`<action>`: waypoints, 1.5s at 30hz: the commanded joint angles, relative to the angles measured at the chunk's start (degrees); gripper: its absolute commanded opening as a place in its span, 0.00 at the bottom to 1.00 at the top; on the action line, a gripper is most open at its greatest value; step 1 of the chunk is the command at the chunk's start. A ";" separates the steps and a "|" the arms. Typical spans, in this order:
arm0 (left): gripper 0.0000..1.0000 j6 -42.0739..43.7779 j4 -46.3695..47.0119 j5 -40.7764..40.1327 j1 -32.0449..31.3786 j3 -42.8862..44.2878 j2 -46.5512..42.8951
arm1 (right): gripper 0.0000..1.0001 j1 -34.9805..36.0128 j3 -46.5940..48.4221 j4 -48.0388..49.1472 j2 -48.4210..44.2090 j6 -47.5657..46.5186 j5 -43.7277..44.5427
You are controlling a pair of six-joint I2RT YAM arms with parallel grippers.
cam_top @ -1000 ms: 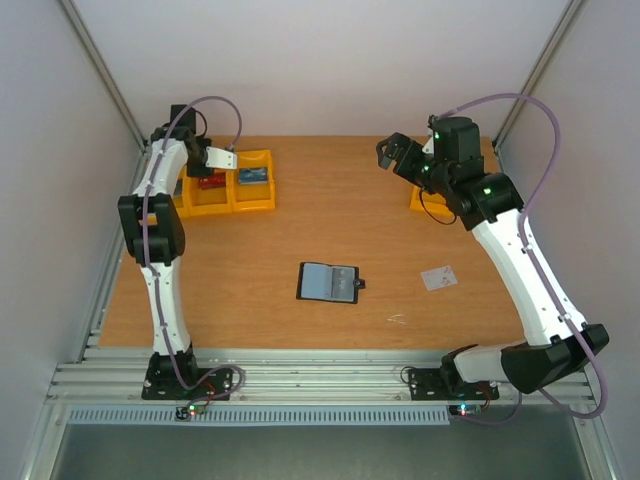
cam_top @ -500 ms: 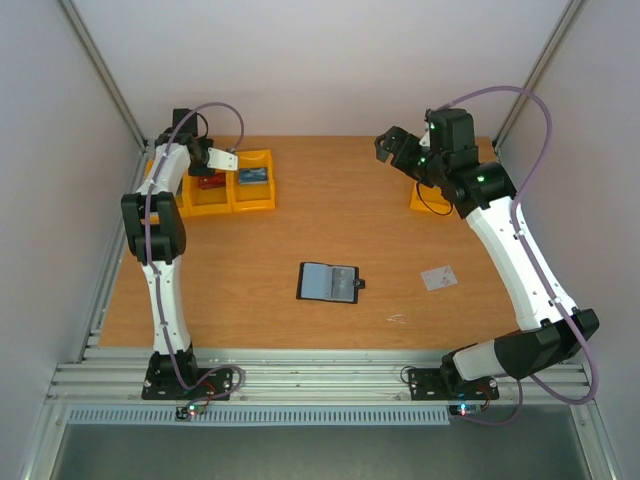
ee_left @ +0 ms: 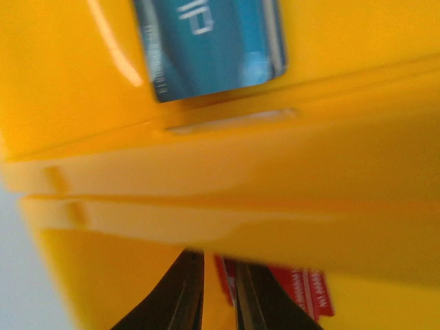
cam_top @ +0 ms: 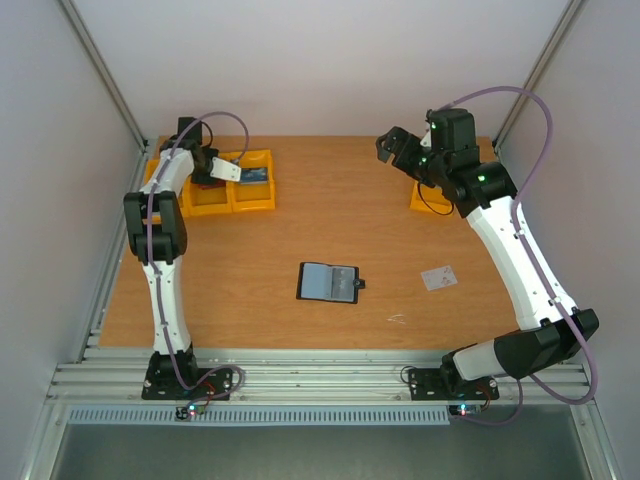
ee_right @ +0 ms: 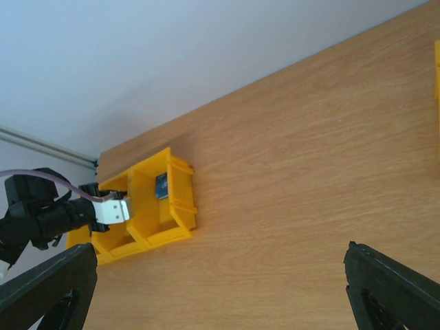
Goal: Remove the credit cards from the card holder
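Wooden tabletop (cam_top: pixel 330 200) fills the middle, warm orange-brown, grain running across. Plain pale walls close it in on three sides: back wall (cam_top: pixel 320 60), left wall (cam_top: pixel 50 200), right wall (cam_top: pixel 610 200), all bare and matte. A slim metal strut (cam_top: pixel 100 70) slants up the far left corner, and a twin strut (cam_top: pixel 540 70) up the far right. Along the near edge lie slotted aluminium rails (cam_top: pixel 320 375), then a ribbed light strip (cam_top: pixel 320 414), then a dull grey surface (cam_top: pixel 300 455) below. The light is even and soft, with only faint shadows on the wood.
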 commanded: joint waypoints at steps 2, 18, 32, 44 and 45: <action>0.22 3.11 1.11 0.85 -0.18 -2.64 0.20 | 0.99 -0.59 1.63 -1.72 -1.10 -1.33 0.62; 0.97 -0.93 3.32 6.24 -0.07 -3.32 -10.62 | 0.97 -0.57 1.48 -7.03 -0.51 -5.25 -3.59; 0.96 -52.14 -16.83 16.83 -6.42 2.63 -34.67 | 0.89 14.18 -5.11 -22.20 16.27 -14.99 -0.04; 0.87 -114.21 -7.90 24.06 -17.97 -45.47 -53.35 | 0.79 16.81 -20.07 -6.34 20.54 -5.74 -10.79; 0.87 -115.62 -6.01 24.08 -18.76 -48.75 -53.34 | 0.77 16.85 -21.33 -5.10 20.71 -5.07 -11.59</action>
